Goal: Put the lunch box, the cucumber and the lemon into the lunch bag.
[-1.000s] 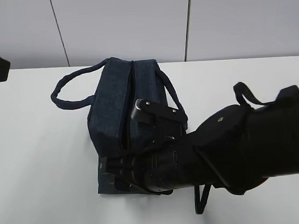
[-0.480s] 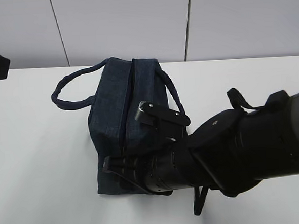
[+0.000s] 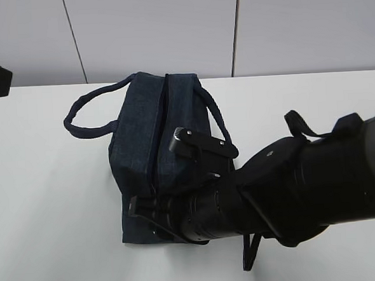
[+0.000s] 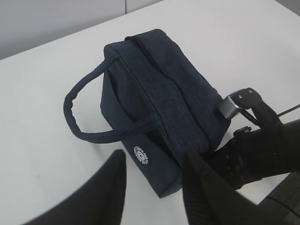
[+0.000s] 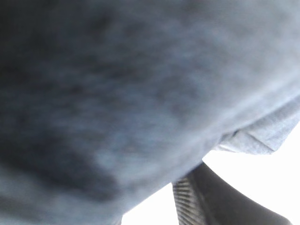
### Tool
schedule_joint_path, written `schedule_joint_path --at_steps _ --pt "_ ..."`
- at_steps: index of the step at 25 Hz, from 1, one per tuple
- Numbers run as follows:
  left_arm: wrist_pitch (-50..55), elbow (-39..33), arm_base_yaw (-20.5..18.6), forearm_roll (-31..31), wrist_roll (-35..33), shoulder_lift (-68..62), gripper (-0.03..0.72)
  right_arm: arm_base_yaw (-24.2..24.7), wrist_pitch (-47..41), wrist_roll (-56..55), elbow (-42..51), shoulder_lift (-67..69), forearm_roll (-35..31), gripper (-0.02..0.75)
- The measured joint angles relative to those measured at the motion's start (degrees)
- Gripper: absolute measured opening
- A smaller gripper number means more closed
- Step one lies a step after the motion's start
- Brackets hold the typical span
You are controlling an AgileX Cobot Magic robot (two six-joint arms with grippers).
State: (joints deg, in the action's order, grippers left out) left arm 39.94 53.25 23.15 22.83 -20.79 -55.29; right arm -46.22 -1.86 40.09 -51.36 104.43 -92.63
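Both grippers differ in what shows: the left gripper [image 4: 152, 187] hovers at the bottom of the left wrist view with its two dark fingers [image 4: 110, 185] parted and nothing between them; the right gripper [image 3: 144, 213] presses against the near end of the lunch bag [image 3: 152, 142], and I cannot tell how its jaws stand. Centre of the exterior view, the bag is dark navy, boxy, two loop handles, a round white logo [image 4: 140, 154] on one side, standing on the white table [image 3: 45, 206].
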Motion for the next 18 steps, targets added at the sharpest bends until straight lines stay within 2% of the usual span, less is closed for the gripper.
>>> schedule_joint_path --at_steps 11,13,18 --pt "-0.24 0.0 0.0 0.0 0.0 0.0 0.267 0.0 -0.08 0.0 -0.13 0.63 -1.85 0.244" --pt "-0.25 0.0 0.0 0.0 0.0 0.0 0.267 0.0 -0.3 0.0 -0.37 1.14 -1.98 0.268" --pt "-0.35 0.0 0.0 0.0 0.0 0.0 0.267 0.0 -0.65 0.0 -0.85 2.49 -2.34 0.384"
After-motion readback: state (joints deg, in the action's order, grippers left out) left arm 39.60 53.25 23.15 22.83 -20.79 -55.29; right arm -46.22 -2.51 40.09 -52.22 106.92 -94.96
